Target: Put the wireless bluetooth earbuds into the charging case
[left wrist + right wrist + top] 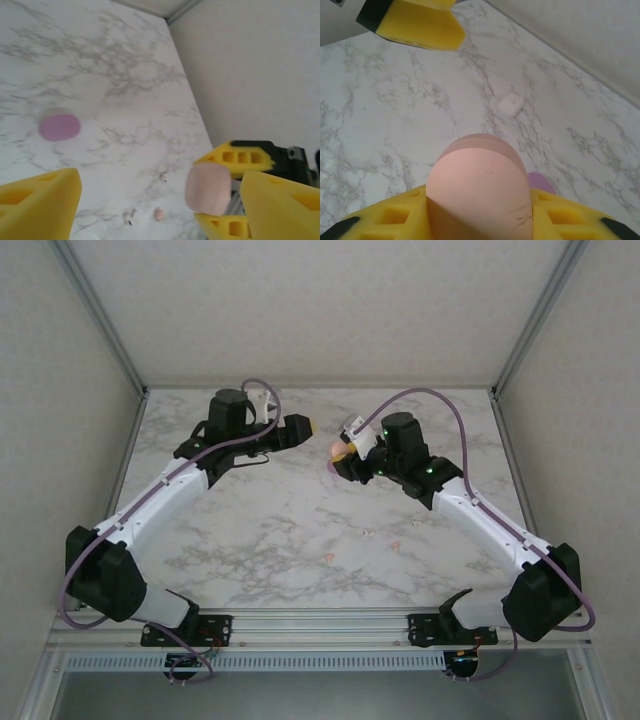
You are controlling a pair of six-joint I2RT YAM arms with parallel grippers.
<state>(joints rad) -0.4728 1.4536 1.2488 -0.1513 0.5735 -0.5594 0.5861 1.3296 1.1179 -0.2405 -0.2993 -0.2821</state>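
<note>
Looking at the left wrist view, the left hand (305,428) has its yellow fingers (40,205) spread well apart with nothing between them, just marble bench (260,540) underneath. A pink-orange earbud (158,214) lies loose on the bench in that gap, roughly midway between the two fingers as the camera sees it, not touching either. A whitish earbud (129,218) sits just beside it, towards the left finger. Both are tiny and a bit blurry, so I can't tell which way up they are.

The right hand (345,458) is clamped on the pink-orange case (480,190), with a yellow finger on each side of it. It's held up off the bench, close to the left hand's right finger.

From the top view the earbuds (395,543) are only specks on the bench, nearer the arm bases than either hand and well apart from both.

Other stuff on the bench: the purple case (60,126) lies flat, off past the left finger, and the white case (510,104) sits farther out beyond the right hand.
</note>
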